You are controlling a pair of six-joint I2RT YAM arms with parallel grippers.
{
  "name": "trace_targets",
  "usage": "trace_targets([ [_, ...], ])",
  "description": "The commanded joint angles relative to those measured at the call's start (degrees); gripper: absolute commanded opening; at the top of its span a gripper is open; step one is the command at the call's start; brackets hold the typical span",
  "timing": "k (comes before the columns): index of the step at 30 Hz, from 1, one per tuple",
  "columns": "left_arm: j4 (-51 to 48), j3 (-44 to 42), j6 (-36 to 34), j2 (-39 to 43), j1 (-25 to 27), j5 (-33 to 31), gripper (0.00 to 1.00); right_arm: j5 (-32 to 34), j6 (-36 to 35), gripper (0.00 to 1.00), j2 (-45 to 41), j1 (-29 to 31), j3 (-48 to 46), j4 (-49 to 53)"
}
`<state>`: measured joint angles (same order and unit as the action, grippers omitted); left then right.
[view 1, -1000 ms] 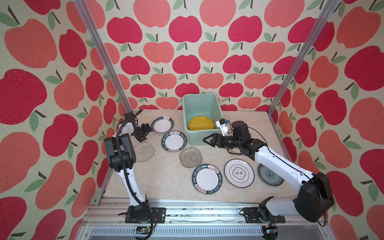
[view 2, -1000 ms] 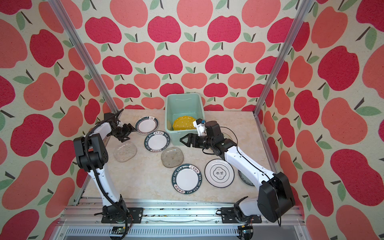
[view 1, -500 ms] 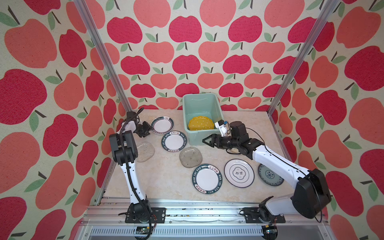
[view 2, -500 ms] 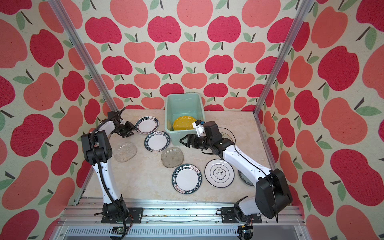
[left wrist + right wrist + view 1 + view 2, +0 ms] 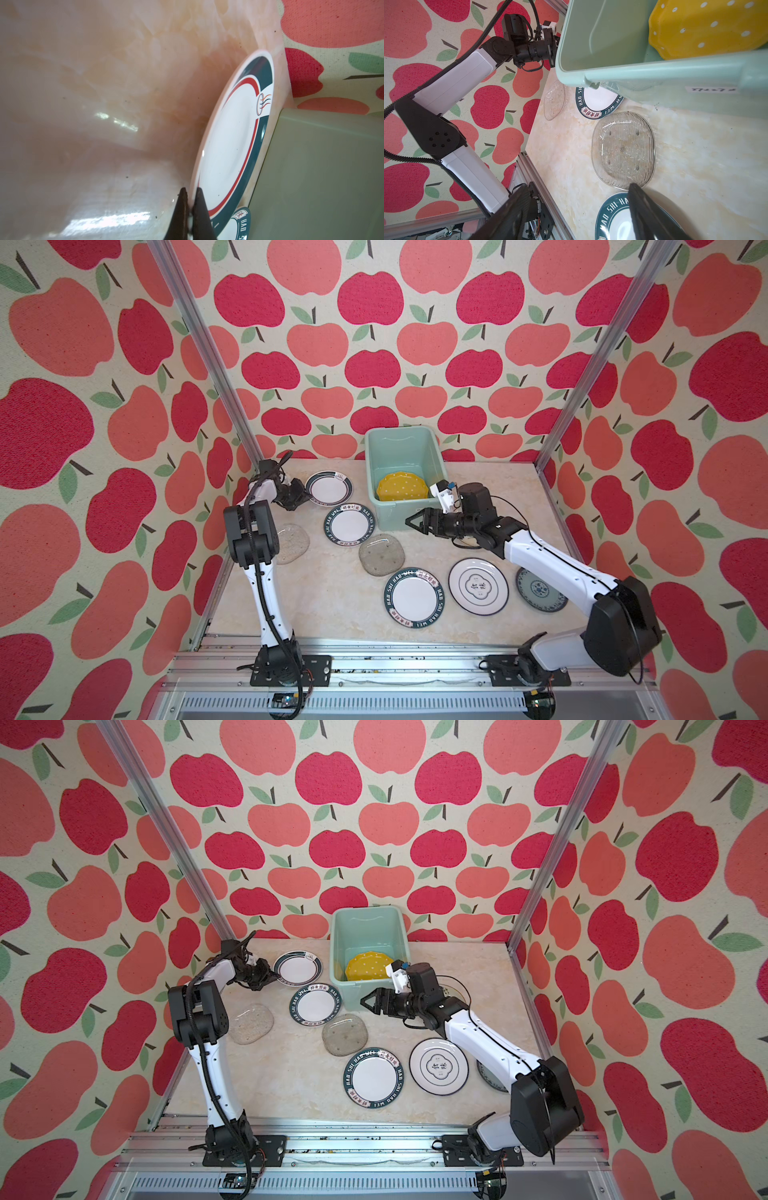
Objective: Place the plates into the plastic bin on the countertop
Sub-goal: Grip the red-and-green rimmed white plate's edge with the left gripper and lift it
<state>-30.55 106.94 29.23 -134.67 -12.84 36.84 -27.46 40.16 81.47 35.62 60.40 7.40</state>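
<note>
My left gripper (image 5: pixel 302 498) (image 5: pixel 190 199) is shut on the near rim of a white plate with a dark green rim (image 5: pixel 329 488) (image 5: pixel 298 968) (image 5: pixel 232 145), which lies on the countertop (image 5: pixel 332 597) left of the mint-green plastic bin (image 5: pixel 405 452) (image 5: pixel 365 928) (image 5: pixel 654 68). A yellow dotted plate (image 5: pixel 401 486) (image 5: pixel 706 27) leans inside the bin. My right gripper (image 5: pixel 413 522) (image 5: pixel 368 1002) (image 5: pixel 578 186) hangs open and empty in front of the bin, above a clear glass plate (image 5: pixel 381 554) (image 5: pixel 623 149).
More plates lie flat on the counter: a green-rimmed one (image 5: pixel 349 525) by the bin, a glass one (image 5: pixel 293 542) at the left, and a green-rimmed (image 5: pixel 414 598), a cream (image 5: pixel 478 586) and a blue-patterned one (image 5: pixel 540 589) in front, the last partly under my right arm.
My left gripper's jaws have closed onto the rim of the green-rimmed plate at the back left. The right gripper has narrowed slightly and barely moved.
</note>
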Motion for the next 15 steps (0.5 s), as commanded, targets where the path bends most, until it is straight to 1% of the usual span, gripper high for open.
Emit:
trace_targets([
  [1,-2.5,-1.5,1.0,-0.7,0.1,-4.7,0.0,1.4,-0.2,0.77,-0.6,0.4,1.2,1.7],
  [6,0.6,-4.8,4.6,3.8,-0.7,-3.5,0.0,2.3,-1.0,0.77,-0.9,0.4,3.7,3.2],
  [11,4.6,-9.1,8.9,10.6,-1.7,-2.1,0.0,4.0,-2.3,0.76,-1.8,0.4,7.8,4.9],
  [15,5.6,-11.6,11.5,16.2,-2.3,-1.3,0.0,5.3,-2.7,0.76,-2.8,0.4,11.1,6.6],
])
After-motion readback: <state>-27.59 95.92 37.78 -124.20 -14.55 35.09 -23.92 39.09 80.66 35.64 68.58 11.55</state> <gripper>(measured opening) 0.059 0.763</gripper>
